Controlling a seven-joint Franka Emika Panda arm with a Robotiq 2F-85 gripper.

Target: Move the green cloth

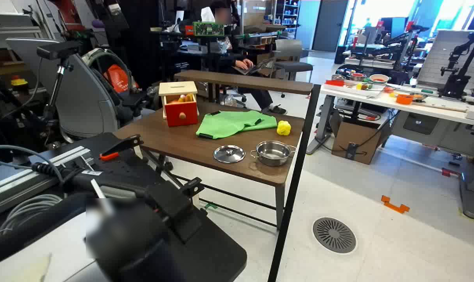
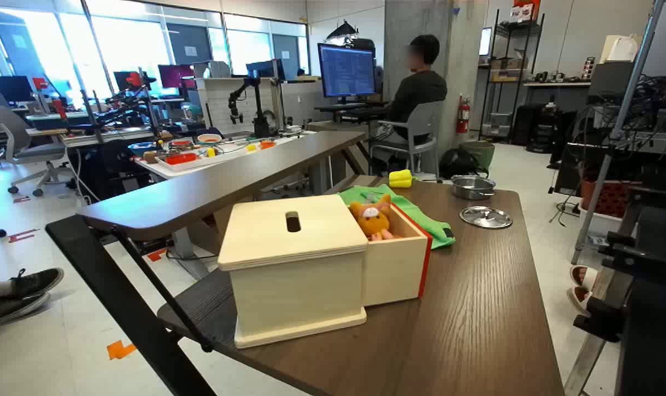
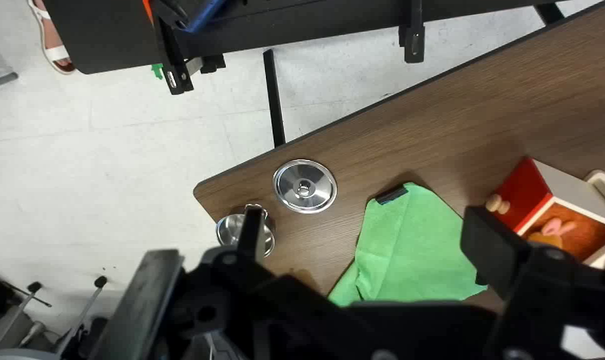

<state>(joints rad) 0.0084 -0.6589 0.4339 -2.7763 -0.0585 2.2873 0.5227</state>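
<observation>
The green cloth (image 1: 233, 124) lies rumpled and partly folded on the brown table (image 1: 182, 145), with black patches at its edges. In an exterior view (image 2: 429, 223) it is partly hidden behind the wooden box. In the wrist view the cloth (image 3: 417, 245) shows below and between the fingers, its lower part hidden by the gripper body. My gripper (image 3: 366, 229) is open, its fingers wide apart with nothing between them. It is above the table and apart from the cloth. I do not make out the gripper in the exterior views.
A wooden box (image 2: 294, 291) with an open red-fronted drawer (image 1: 182, 114) holding toys stands beside the cloth. A yellow object (image 1: 284, 128) sits at the cloth's other end. A metal pot (image 1: 273, 152) and its lid (image 1: 229, 154) are near the table edge. A raised brown shelf (image 2: 228, 190) runs along one side.
</observation>
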